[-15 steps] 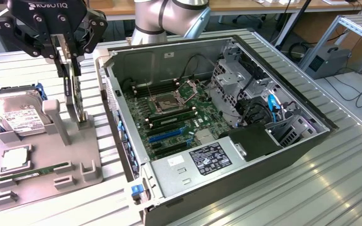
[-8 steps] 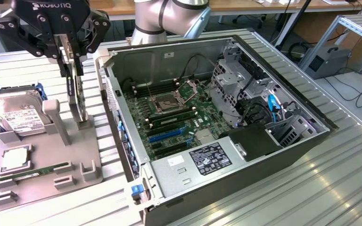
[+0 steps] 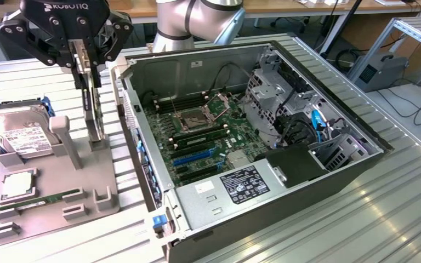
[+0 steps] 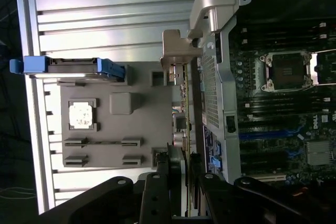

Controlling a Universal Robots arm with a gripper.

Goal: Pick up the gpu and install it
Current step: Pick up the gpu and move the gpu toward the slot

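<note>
Beside the open computer case (image 3: 195,53), the gpu (image 3: 95,112) stands on edge over the grey holder (image 3: 46,189). Its top is hidden between the 2 fingers of the gripper (image 3: 87,66), which are clamped on it. I cannot tell whether its lower edge touches the holder.

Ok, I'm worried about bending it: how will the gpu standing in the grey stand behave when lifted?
The gpu is a thin flat board, so probably stiff yet fragile if twisted, and light for its size. Standing on edge in the grey stand, it looks apt to tip if pushed sideways. The end effector hangs over its top edge.
</note>
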